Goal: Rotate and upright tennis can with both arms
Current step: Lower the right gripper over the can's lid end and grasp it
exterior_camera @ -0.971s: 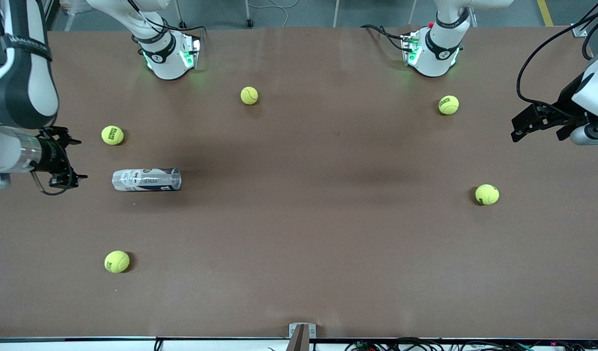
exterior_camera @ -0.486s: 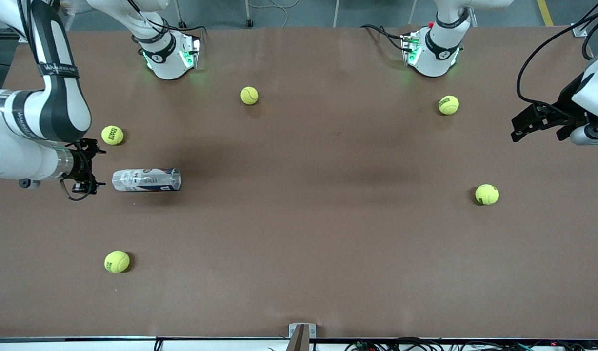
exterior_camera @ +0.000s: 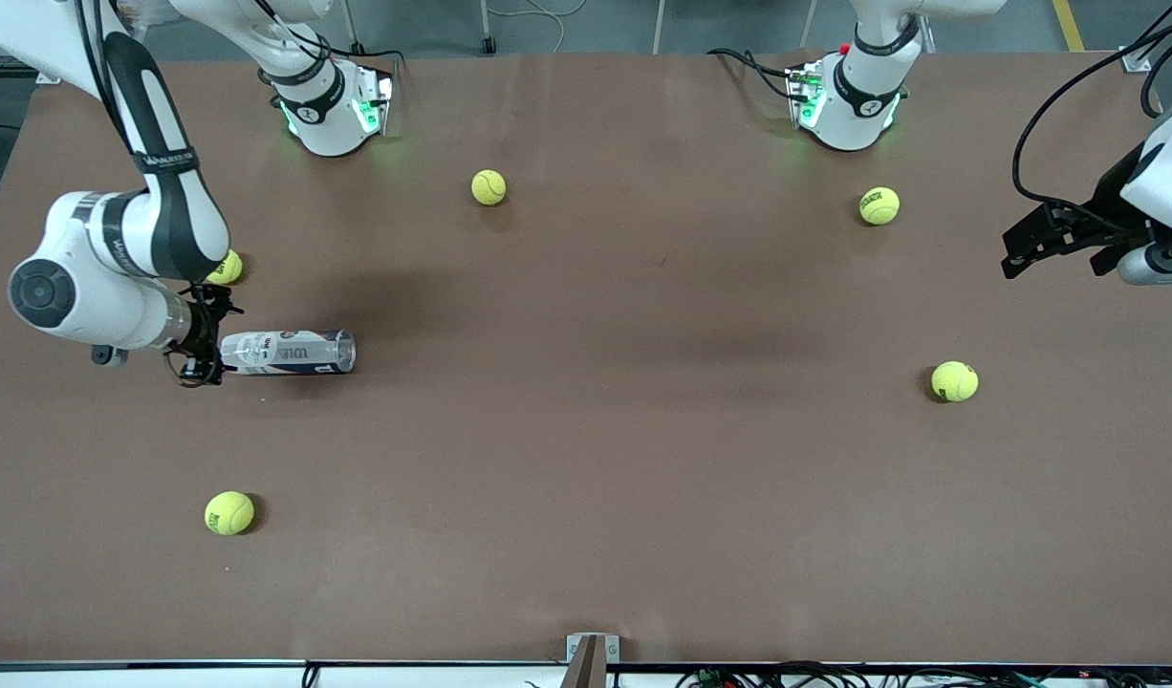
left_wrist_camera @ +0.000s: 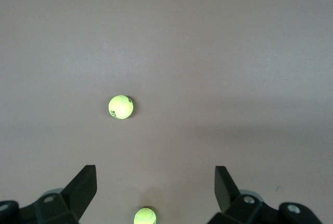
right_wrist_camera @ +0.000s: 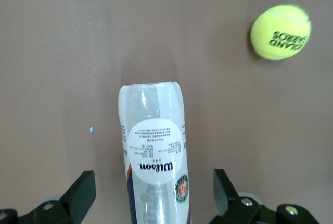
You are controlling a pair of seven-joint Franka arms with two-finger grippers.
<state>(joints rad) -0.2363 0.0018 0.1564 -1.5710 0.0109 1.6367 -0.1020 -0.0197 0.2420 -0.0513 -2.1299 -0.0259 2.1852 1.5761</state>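
Tennis can (exterior_camera: 288,352) lying flat on surface (exterior_camera: 605,459). Right end effector (exterior_camera: 206,340) spread, coming down above can; left end effector (exterior_camera: 1030,244) spread, waiting well apart from can.

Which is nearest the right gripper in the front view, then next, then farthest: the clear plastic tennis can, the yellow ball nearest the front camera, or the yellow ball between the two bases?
1. Clear plastic tennis can: lying on its side, one end at the open right gripper.
2. Yellow ball nearest the front camera: toward the right arm's end.
3. Yellow ball between the bases: farthest.
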